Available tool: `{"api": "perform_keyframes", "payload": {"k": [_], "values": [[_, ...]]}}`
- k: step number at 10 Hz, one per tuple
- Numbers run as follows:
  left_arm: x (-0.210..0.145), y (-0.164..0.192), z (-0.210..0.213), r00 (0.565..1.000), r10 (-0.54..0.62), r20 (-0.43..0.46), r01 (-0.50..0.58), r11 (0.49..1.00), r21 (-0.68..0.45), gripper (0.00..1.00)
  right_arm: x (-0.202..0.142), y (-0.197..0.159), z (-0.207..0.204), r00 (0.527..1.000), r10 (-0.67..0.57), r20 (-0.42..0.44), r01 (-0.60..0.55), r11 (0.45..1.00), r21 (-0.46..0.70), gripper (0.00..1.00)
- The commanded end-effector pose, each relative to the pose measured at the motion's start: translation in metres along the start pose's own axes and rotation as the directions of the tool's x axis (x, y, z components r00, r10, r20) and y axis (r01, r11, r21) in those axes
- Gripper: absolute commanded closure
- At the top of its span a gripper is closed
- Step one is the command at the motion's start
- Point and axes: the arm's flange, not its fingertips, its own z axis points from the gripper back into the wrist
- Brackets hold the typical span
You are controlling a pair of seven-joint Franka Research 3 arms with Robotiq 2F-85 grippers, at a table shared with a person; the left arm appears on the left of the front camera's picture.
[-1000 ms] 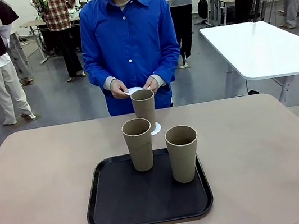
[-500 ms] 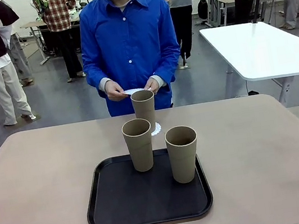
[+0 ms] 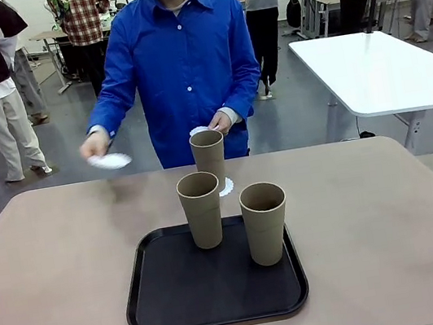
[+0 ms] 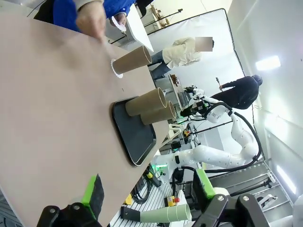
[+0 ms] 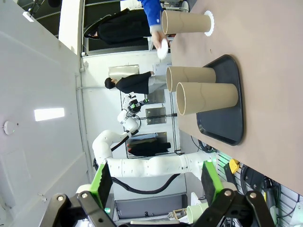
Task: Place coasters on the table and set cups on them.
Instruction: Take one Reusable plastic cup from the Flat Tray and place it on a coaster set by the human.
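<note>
Beige desk (image 3: 54, 279), viewed from the robot's side; a person in a blue shirt (image 3: 184, 60) stands at its far edge. A black tray (image 3: 181, 300) lies on the desk's near middle. The left pincer (image 4: 147, 191) and right pincer (image 5: 155, 182) both stand released, green pads wide apart, nothing between them. Two cups stand upright on the tray: the rear cup (image 3: 201, 210) and, beside it, the front cup (image 3: 265, 222). The third cup (image 3: 209, 157) stands on the desk just behind the tray, on the first coaster (image 3: 226, 186). The outstretched hand (image 3: 94, 145), toward picture left, holds the second coaster (image 3: 109, 160) above the desk's far edge. The other hand (image 3: 217, 123) holds the third coaster (image 3: 199, 130) by the shirt.
</note>
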Motion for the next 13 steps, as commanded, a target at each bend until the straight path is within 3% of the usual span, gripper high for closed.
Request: {"api": "perform_keyframes", "payload": {"k": [1, 13], "values": [[-0.0019, -0.0011, 0.0016, 1.0, 0.0, 0.005, 0.0, 1.0, -0.006, 0.0, -0.0001, 0.0018, -0.0001, 1.0, 0.006, 0.002, -0.006, 1.0, 0.006, 0.0], [-0.0019, -0.0011, 0.0016, 1.0, 0.0, 0.005, 0.0, 1.0, -0.006, 0.0, -0.0001, 0.0018, -0.0001, 1.0, 0.006, 0.002, -0.006, 1.0, 0.006, 0.0]]}}
